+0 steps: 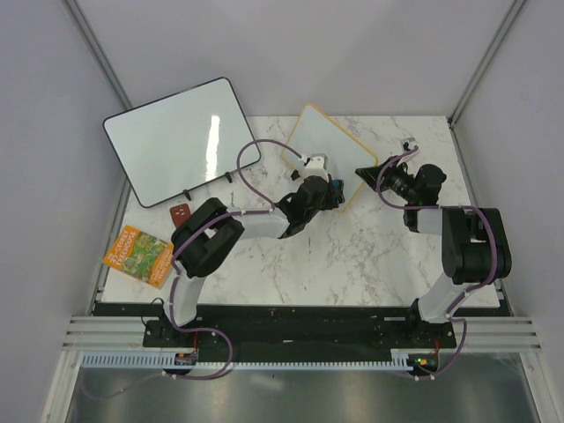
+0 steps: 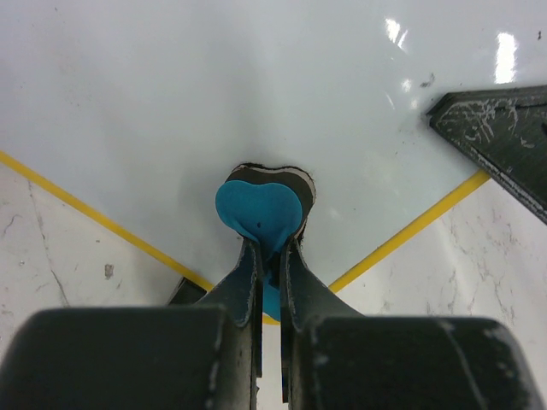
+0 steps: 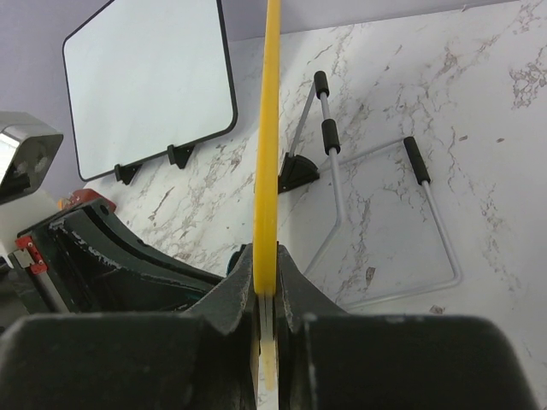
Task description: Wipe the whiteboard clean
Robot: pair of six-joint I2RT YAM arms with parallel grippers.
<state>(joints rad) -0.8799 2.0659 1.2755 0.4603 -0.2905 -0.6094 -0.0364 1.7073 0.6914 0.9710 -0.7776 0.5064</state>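
a: the whiteboard?
b: white face, yellow frame. the eraser is bright blue over a dark pad.
a: and the table?
b: white marble with thin grey veins. the far-left board has a black frame; the booklet at near left is orange and green.

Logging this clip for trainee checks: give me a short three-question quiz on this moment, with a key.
1. True or false: the right gripper is shut on the edge of the whiteboard.
2. What does the left gripper hold? A) a marker B) a blue eraser C) a cloth
3. Fill in: the larger board at the back left has a ____ frame.
Key: 1 true; 2 B; 3 black.
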